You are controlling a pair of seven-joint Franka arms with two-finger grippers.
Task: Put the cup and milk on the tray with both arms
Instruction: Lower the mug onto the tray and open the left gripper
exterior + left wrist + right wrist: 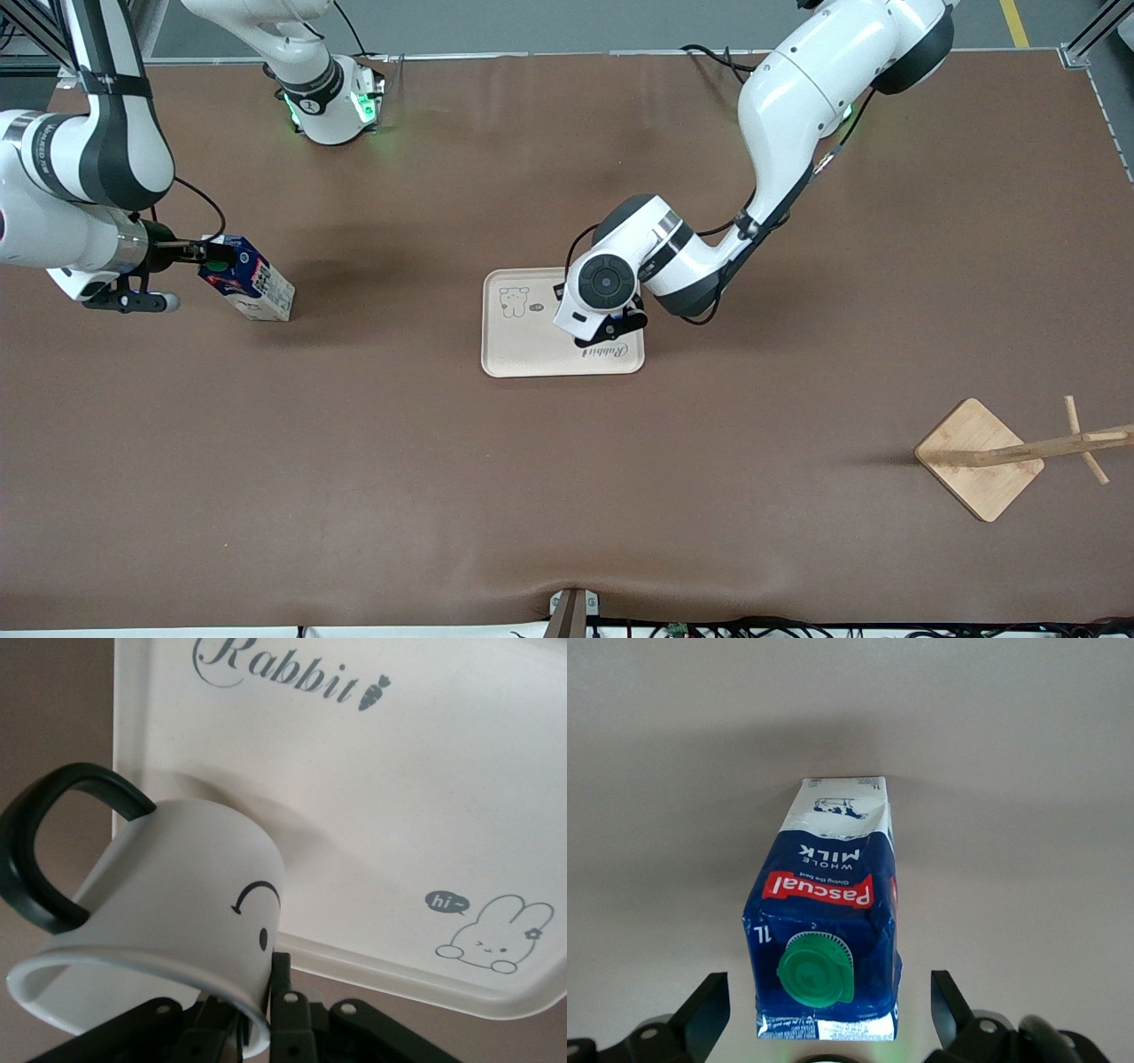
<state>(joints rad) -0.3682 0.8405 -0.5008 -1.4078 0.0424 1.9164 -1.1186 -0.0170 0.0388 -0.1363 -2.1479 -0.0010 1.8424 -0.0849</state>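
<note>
The milk [252,282] stands on the table near the right arm's end, blue top and green cap up. My right gripper [213,254] is at its top. In the right wrist view the carton [828,895] lies between the open fingers [709,1014], with a gap on each side. My left gripper [611,330] is over the cream tray [523,350], at the corner by the word "Rabbit". It is shut on the rim of the white smiley cup [177,895], one finger inside and one outside. The cup hangs over the tray's edge [399,771]. The wrist hides the cup in the front view.
A wooden stand with a square base [979,456] stands upright near the right edge of the front view, nearer the front camera than the tray. Bare brown table surrounds the tray and the milk.
</note>
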